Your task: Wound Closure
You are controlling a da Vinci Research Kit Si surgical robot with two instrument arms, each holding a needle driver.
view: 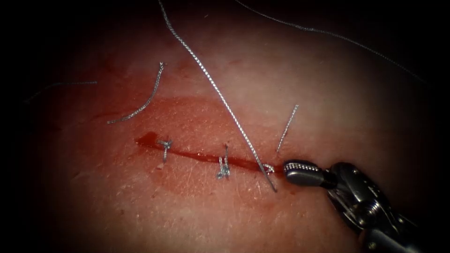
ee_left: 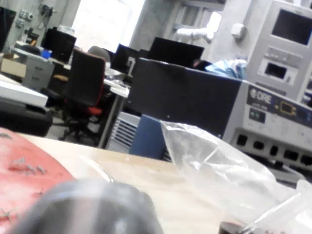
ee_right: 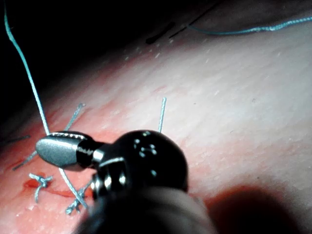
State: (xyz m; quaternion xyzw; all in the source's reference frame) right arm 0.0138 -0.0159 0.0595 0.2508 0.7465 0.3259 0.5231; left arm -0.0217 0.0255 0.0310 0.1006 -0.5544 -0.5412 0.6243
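Note:
The tissue carries a horizontal cut wet with red fluid. Two knotted stitches cross it. At the cut's right end a small thread loop lies on the tissue, with a short thread end rising just above it. A long thread runs from the top edge down across the cut and ends below it. My right tool rests at the cut's right end beside the loop, jaws parted with nothing seen held. From the right wrist view the same tool lies over the long thread.
A loose cut thread piece lies on the tissue above the cut's left end, another farther left. More thread trails across the upper right. The left wrist view shows the tissue, the bench and a clear plastic bag.

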